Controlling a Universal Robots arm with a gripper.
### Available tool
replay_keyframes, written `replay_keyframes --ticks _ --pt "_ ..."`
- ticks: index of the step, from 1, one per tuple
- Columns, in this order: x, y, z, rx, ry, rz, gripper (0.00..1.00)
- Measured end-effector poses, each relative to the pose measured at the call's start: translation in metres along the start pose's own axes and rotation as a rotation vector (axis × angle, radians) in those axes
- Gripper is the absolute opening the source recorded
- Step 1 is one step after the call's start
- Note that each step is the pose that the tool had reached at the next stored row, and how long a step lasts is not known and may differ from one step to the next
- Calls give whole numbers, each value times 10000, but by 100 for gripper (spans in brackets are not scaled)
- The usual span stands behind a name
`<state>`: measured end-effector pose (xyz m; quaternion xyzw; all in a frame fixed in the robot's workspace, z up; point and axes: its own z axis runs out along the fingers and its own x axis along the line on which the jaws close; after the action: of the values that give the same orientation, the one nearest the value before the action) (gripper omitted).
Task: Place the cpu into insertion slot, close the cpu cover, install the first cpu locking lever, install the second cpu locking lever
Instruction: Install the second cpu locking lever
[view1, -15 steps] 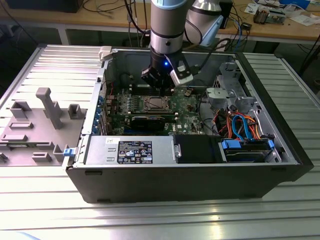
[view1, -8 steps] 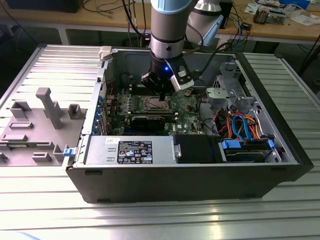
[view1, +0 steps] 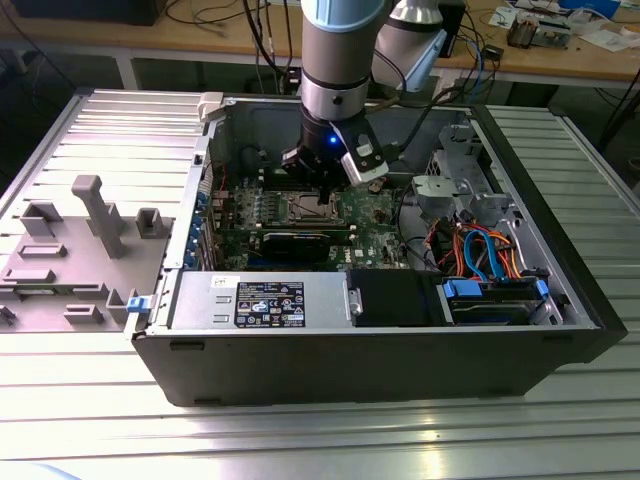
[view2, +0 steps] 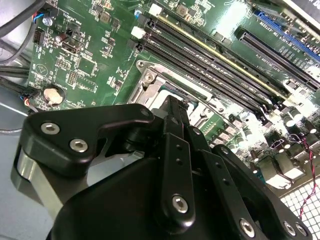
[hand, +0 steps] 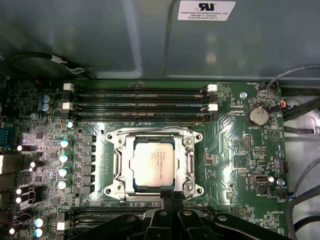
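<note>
The cpu (hand: 154, 162), a square chip with a silvery-grey top, lies flat in the insertion slot (hand: 113, 138) on the green board. The cpu cover (hand: 187, 165), a thin silver frame, lies down around the chip. My gripper (hand: 172, 196) hangs at the slot's edge with its black fingers pressed together, shut, and nothing visible between them. In the second wrist view the gripper (view2: 172, 101) tapers to a point just over the slot's rim (view2: 148, 80). In the exterior view the gripper (view1: 322, 190) reaches down into the open computer case over the slot (view1: 312, 208).
Rows of narrow memory slots (hand: 140, 100) run beside the socket, with a coin battery (hand: 258, 116) nearby. The case holds a power supply (view1: 260, 300) and, at the exterior view's right, bundled cables. A grey fixture (view1: 90, 220) stands on the ribbed table at its left.
</note>
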<state>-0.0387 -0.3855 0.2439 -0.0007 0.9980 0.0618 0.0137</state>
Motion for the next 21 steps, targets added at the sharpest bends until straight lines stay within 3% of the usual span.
replay_keyframes --ticks 7,11,14,16,21 --pt "8 -59 1 -11 -1 -1 11" --pt "83 -78 16 -29 2 0 11" --pt "107 -134 19 -34 13 2 11" --pt "161 -173 25 -39 18 1 11" --pt "300 -188 39 -67 19 2 11"
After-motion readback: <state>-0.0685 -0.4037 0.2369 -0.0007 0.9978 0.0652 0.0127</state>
